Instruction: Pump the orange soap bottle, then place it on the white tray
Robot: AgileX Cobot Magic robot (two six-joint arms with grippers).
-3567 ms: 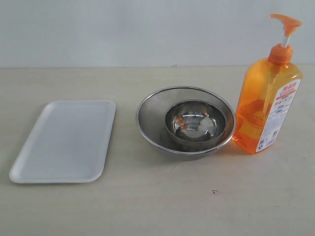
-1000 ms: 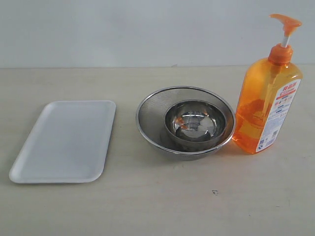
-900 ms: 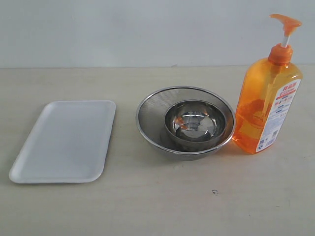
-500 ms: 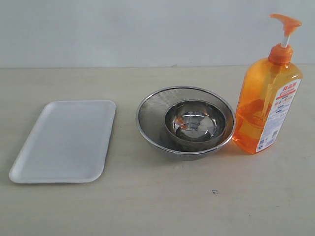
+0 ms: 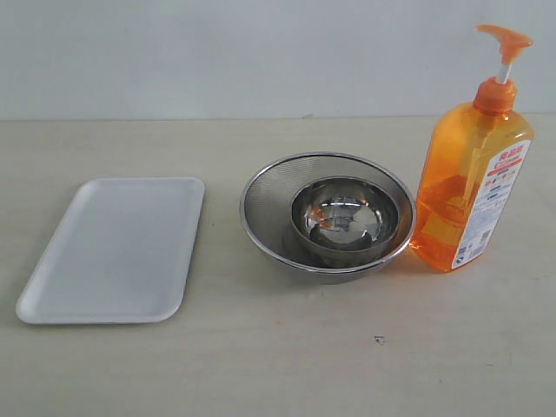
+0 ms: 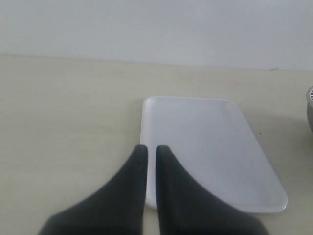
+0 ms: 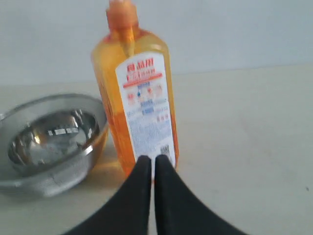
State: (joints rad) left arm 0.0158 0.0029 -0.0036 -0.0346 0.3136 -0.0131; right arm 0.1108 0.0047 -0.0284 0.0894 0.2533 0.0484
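Observation:
The orange soap bottle (image 5: 472, 178) stands upright at the right of the table, pump head raised, label facing front right. It stands left of centre in the right wrist view (image 7: 137, 98), where my right gripper (image 7: 152, 159) is shut, empty, and short of the bottle's base. The white tray (image 5: 117, 248) lies flat and bare at the left. In the left wrist view my left gripper (image 6: 151, 148) is shut on nothing, its tips seen against the middle of the tray's (image 6: 205, 147) left edge. Neither gripper shows in the exterior view.
A round steel mesh strainer (image 5: 261, 204) with a smaller steel bowl (image 5: 346, 217) inside it sits between tray and bottle, touching or almost touching the bottle. The strainer (image 7: 49, 142) also shows beside the bottle in the right wrist view. A pale wall backs the table.

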